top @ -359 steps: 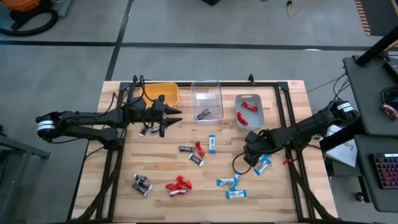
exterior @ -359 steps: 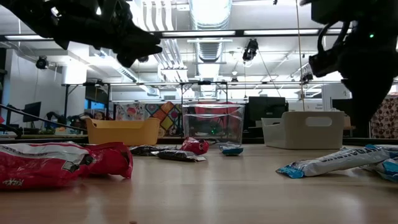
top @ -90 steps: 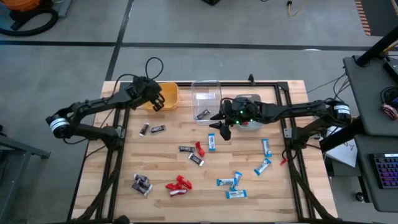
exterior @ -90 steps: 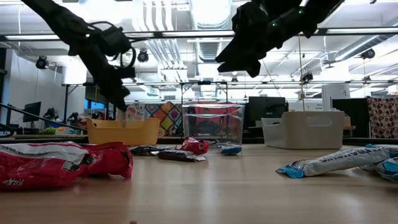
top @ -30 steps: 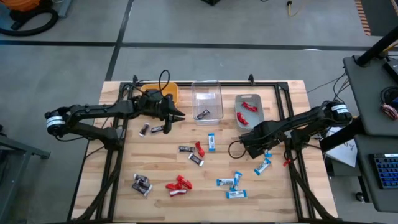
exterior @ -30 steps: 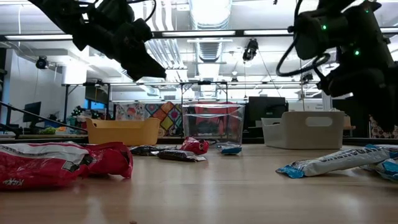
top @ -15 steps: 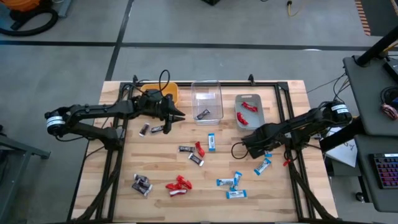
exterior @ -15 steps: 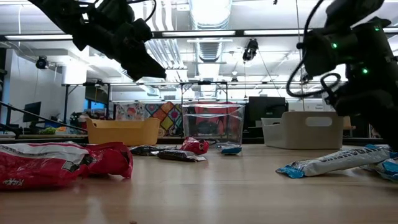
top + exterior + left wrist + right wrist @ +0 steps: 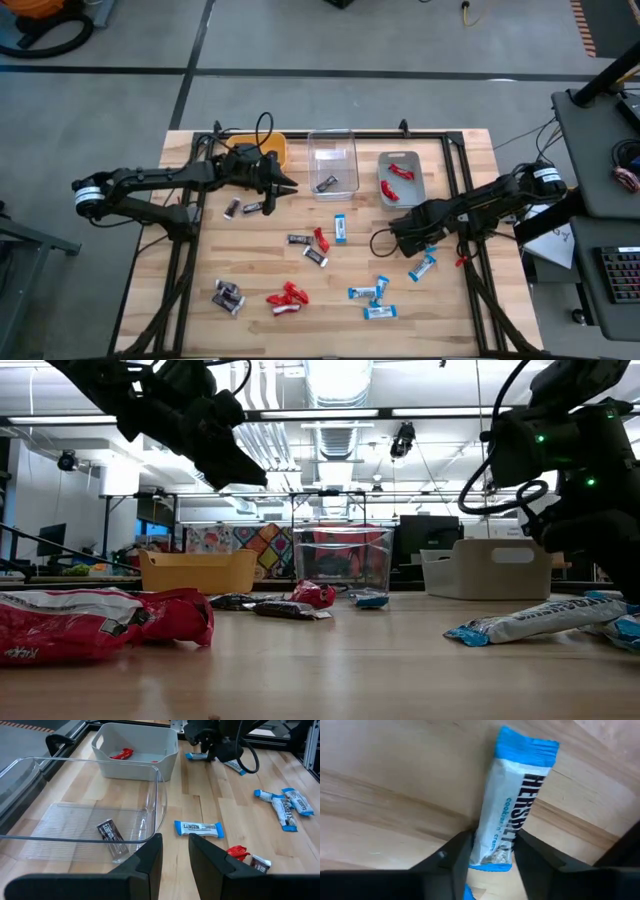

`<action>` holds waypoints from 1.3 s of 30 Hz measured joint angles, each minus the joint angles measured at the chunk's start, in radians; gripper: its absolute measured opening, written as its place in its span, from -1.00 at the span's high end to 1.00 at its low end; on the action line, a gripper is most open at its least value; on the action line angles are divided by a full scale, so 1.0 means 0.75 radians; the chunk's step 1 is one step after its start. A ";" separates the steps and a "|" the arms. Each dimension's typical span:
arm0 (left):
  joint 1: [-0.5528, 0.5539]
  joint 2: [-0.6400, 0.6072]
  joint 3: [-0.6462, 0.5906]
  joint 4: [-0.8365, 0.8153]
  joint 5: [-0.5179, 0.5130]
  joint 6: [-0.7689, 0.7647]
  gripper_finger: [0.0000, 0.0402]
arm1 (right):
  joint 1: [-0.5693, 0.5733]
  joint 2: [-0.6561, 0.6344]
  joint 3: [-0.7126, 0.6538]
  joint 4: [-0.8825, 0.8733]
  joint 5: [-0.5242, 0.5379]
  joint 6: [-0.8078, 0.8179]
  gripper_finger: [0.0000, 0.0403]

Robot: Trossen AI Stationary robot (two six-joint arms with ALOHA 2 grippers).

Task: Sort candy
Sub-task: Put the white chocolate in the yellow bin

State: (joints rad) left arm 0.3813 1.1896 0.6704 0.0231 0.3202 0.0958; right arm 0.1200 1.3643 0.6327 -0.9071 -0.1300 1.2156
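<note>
Candy lies scattered on the wooden table [image 9: 220,250]: blue-and-white pieces [image 9: 341,229] [image 9: 378,312], red ones [image 9: 288,297] and dark brown ones [image 9: 298,240] [image 9: 228,297]. My right gripper [image 9: 420,242] [image 9: 492,847] points down at the table's right side, shut on a blue-and-white candy [image 9: 517,795]. My left gripper [image 9: 288,186] [image 9: 175,850] hovers above the table between the yellow bin [image 9: 272,150] and the clear bin [image 9: 333,160]. Its fingers stand slightly apart with nothing between them. My right gripper pinches the blue-and-white candy by its two long sides [image 9: 490,837], close to one end, between the two fingers. The fingers come from above, pointing down, and lie across the candy. The candy lies flat on the table.
The clear bin holds one brown candy [image 9: 112,837], and the grey bin [image 9: 402,180] holds red ones [image 9: 397,170]. More blue-and-white candy [image 9: 427,266] [image 9: 380,287] lies just in front of my right gripper. Black frame rails [image 9: 465,200] run along the table's sides.
My right gripper has sunk toward the table, down over the blue-and-white candy at the table's right side. The candy lies where it was.
</note>
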 joint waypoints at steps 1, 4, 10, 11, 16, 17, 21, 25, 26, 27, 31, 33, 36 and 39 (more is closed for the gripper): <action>0.000 0.000 0.000 0.000 0.000 0.000 0.61 | 0.000 0.000 0.001 0.001 -0.001 -0.003 0.43; 0.000 0.000 0.000 0.000 0.000 0.000 0.61 | 0.000 -0.003 0.005 0.002 -0.008 -0.022 0.61; 0.000 0.000 0.000 0.003 0.002 0.000 0.61 | 0.000 -0.022 0.005 0.013 -0.035 -0.070 0.70; -0.002 0.000 0.000 0.005 0.002 0.003 0.61 | 0.000 -0.031 0.007 0.015 -0.039 -0.082 0.69; -0.025 0.001 -0.032 0.038 0.017 0.047 0.61 | 0.000 -0.097 0.066 0.026 -0.042 -0.180 0.67; -0.031 0.001 -0.041 0.060 0.022 0.049 0.61 | 0.000 -0.111 0.082 0.025 -0.040 -0.192 0.68; -0.066 0.001 -0.077 0.150 0.103 0.066 0.61 | 0.000 -0.164 0.134 0.109 -0.033 -0.304 0.73; -0.120 0.013 -0.087 0.262 0.177 0.115 0.61 | -0.001 -0.192 0.148 0.369 -0.024 -0.454 0.79; -0.135 0.023 -0.087 0.296 0.181 0.126 0.61 | -0.001 -0.192 0.148 0.443 -0.020 -0.492 0.81; -0.152 0.036 -0.088 0.335 0.181 0.137 0.61 | -0.001 -0.192 0.148 0.512 -0.012 -0.537 0.83; -0.209 0.123 -0.089 0.525 0.181 0.184 0.57 | -0.004 -0.167 0.148 0.732 0.002 -0.682 0.89; -0.231 0.181 -0.089 0.628 0.181 0.182 0.52 | -0.007 -0.150 0.148 0.818 0.003 -0.734 0.90; -0.252 0.288 -0.090 0.794 0.182 0.158 0.42 | -0.007 -0.125 0.149 0.897 0.004 -0.811 0.91; -0.258 0.400 -0.085 0.934 0.182 0.108 0.31 | -0.007 -0.100 0.149 0.928 0.004 -0.854 0.91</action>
State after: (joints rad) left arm 0.1880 1.4899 0.6067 0.7239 0.4565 0.1767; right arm 0.1149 1.2892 0.7441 -0.2111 -0.1271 0.5751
